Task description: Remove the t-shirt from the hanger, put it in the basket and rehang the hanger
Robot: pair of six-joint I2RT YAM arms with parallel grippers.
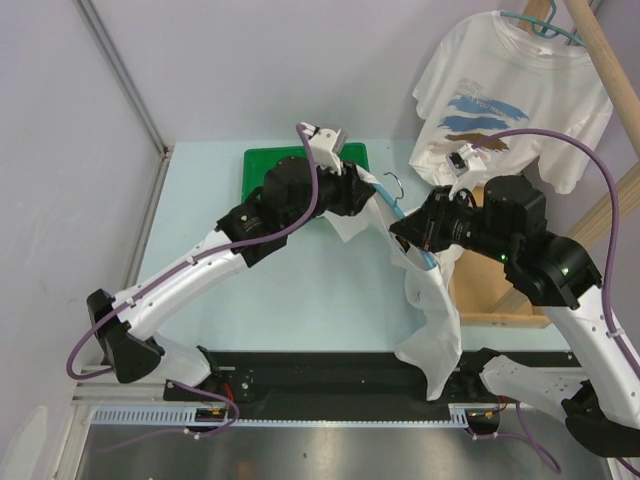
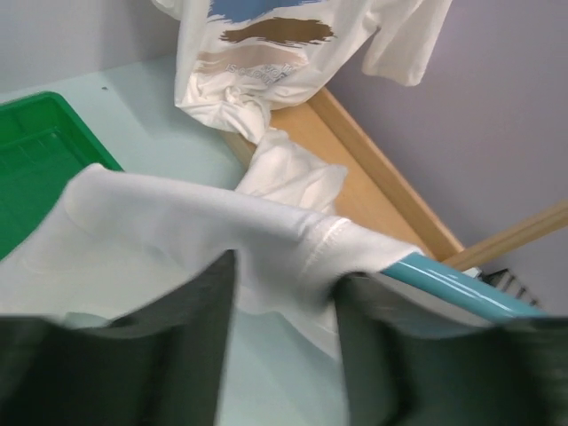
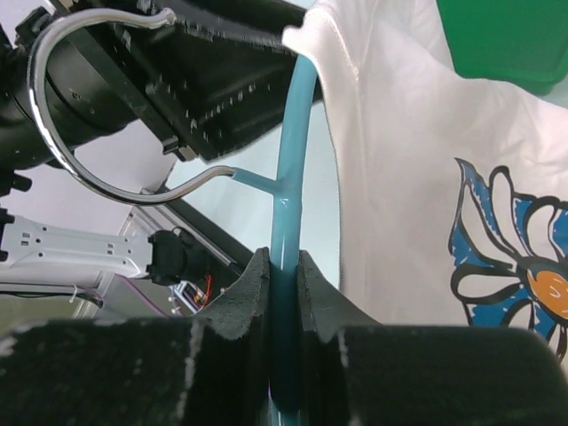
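Note:
A white t-shirt (image 1: 432, 320) with a flower print (image 3: 524, 266) hangs on a teal hanger (image 3: 290, 169) with a metal hook (image 1: 392, 183), held above the table. My right gripper (image 3: 284, 262) is shut on the hanger's teal bar just below the hook; in the top view it (image 1: 403, 232) sits over the shirt. My left gripper (image 2: 284, 271) is at the shirt's shoulder (image 2: 177, 222). Its jaws stand apart, with the fabric lying across the tips and the hanger's bar running out past the right finger. In the top view the left gripper (image 1: 368, 188) is left of the hook.
A second white printed t-shirt (image 1: 510, 95) hangs on another teal hanger (image 1: 545, 25) from a wooden rack (image 1: 610, 70) at the back right. The rack's wooden base (image 2: 355, 169) lies beneath. A green tray (image 1: 262, 170) sits behind the left arm.

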